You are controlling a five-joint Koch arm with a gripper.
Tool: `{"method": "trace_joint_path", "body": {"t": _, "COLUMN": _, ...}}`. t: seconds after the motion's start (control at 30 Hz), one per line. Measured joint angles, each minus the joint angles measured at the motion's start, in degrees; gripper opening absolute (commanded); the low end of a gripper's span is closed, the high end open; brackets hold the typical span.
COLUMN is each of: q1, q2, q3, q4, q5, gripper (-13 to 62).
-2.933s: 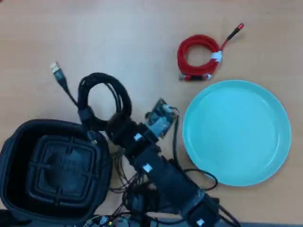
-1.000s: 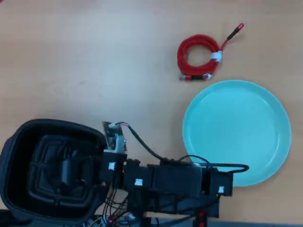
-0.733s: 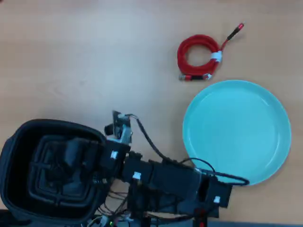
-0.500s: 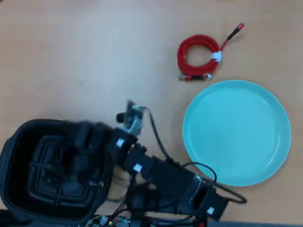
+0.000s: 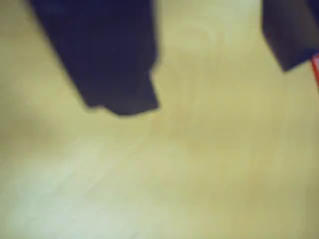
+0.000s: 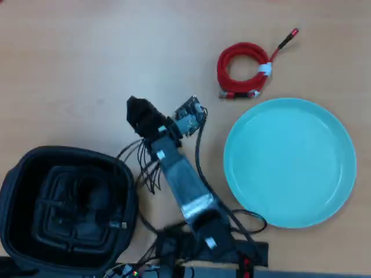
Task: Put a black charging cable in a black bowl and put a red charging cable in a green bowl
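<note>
Green bowl [image 6: 290, 162] at right is empty, black bowl [image 6: 64, 208] lower left holds the black cable [image 6: 93, 200] so half done, red cable [image 6: 243, 69] still on table [image 6: 87, 69] upper right, gripper [image 6: 139, 113] centre, spread apart, empty.

The wooden table [image 6: 87, 63] carries a black bowl [image 6: 17, 179], a green bowl [image 6: 290, 162] and a red charging cable [image 6: 240, 68]; the bowl's dark contents are probably a cable.

Bare table [image 6: 87, 63] lies open around the tool [image 6: 136, 113]; the green bowl [image 6: 290, 162] fills the right
</note>
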Motion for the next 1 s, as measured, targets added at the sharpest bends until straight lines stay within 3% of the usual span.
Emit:
{"method": "trace_joint_path", "body": {"t": 0.17, "q1": 1.67, "q2": -10.28, "q3": -4.66, "q4": 2.81, "q5": -0.62, "gripper": 31.2}}
{"method": "trace_joint_path", "body": {"t": 0.37, "q1": 2.46, "q2": -21.97, "q3": -23.73, "q4": 19.25, "q5": -0.62, "gripper": 31.3}}
{"method": "trace_joint_path", "body": {"t": 0.67, "q1": 12.57, "q2": -23.38, "q3": -51.68, "q4": 35.86, "q5": -0.62, "gripper": 31.3}}
{"method": "trace_joint_path", "body": {"t": 1.0, "q1": 18.72, "q2": -28.30, "q3": -46.76, "q4": 38.41, "q5": 4.75, "gripper": 31.2}}
